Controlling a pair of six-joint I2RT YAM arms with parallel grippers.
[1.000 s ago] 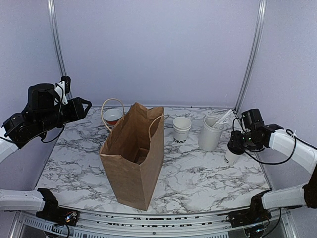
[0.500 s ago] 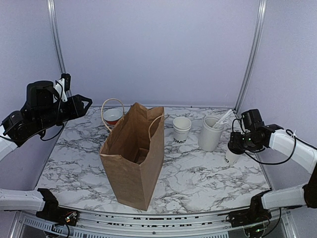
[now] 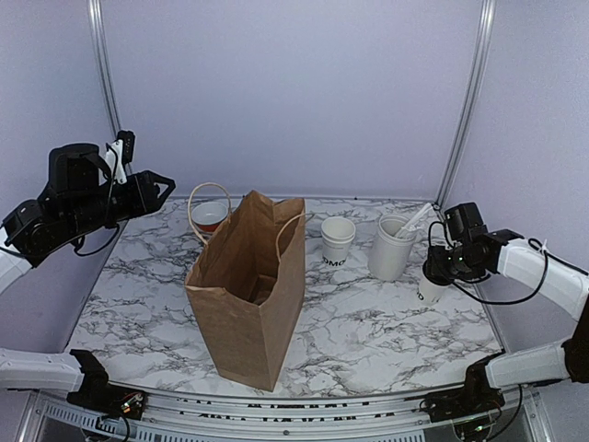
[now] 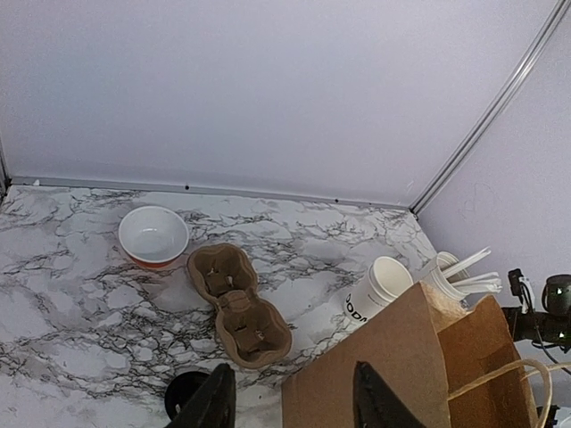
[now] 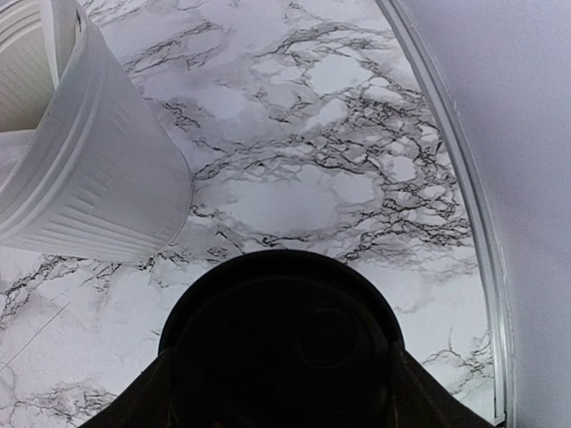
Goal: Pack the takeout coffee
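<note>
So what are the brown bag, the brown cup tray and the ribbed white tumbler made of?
The bag looks like matte brown kraft paper: creased, folded sides. The cup tray seems moulded pulp, dull and rough-edged. The tumbler is probably frosted plastic: fine ribs, soft sheen.

Light is soft, even and diffuse, seemingly from overhead, with a lavender cast on the walls (image 3: 294, 92) in every view. The top view is fairly bright but slightly soft and grainy. The marble table (image 3: 368, 322) shows no hard glare, and shadows there are weak and soft-edged. The paper bag (image 3: 248, 295) goes dim inside. In the left wrist view the mid-distance is sharp; the left gripper's fingers (image 4: 212, 403) are blurred black silhouettes at the bottom edge. The right wrist view has wide-angle bend, so the table rim curves at right. The frosted tumbler (image 5: 89, 169) is a well-exposed light grey, with a grey shadow beneath. The black lid (image 5: 281, 330) is underexposed and merges with the right gripper's fingers (image 5: 147, 406).
</note>
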